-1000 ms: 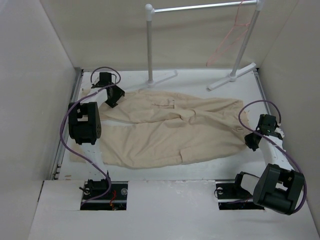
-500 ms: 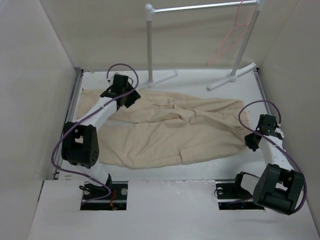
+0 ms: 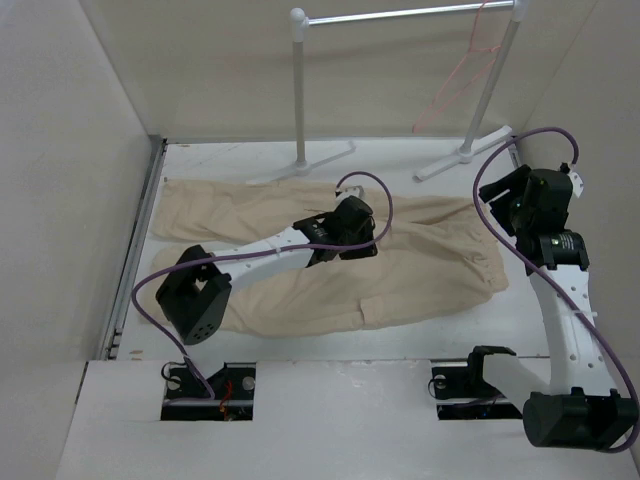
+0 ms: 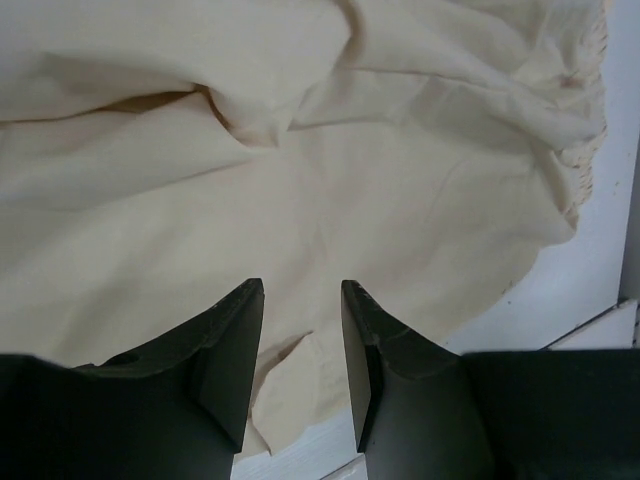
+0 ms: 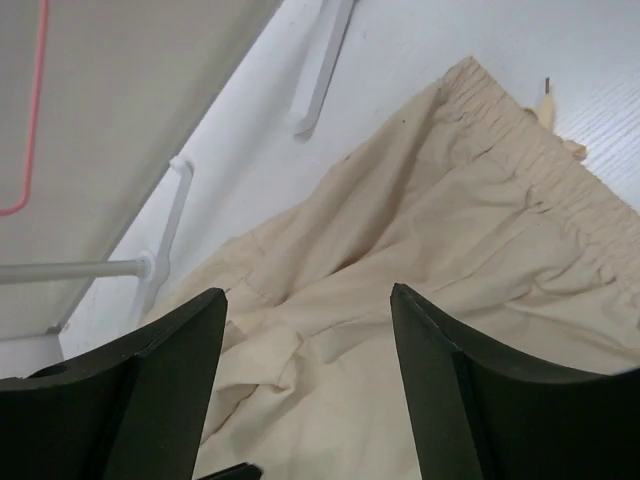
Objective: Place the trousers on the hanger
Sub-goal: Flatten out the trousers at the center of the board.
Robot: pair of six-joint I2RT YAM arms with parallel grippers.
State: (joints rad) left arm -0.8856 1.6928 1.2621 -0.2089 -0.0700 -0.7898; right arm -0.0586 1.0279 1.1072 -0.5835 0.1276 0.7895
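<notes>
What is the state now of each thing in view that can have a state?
Trousers: lying spread out flat, not on the hanger.
Hanger: hanging on the white rail stand, empty.
Left tool: open, empty, over the trousers.
Right tool: open, empty.

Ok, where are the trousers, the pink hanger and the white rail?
Trousers point(image 3: 430, 270): top view, on the flat cloth near the waist end.
Hanger point(image 5: 36, 105): right wrist view, on its long straight wire.
White rail point(image 3: 298, 100): top view, on its left upright pole.
</notes>
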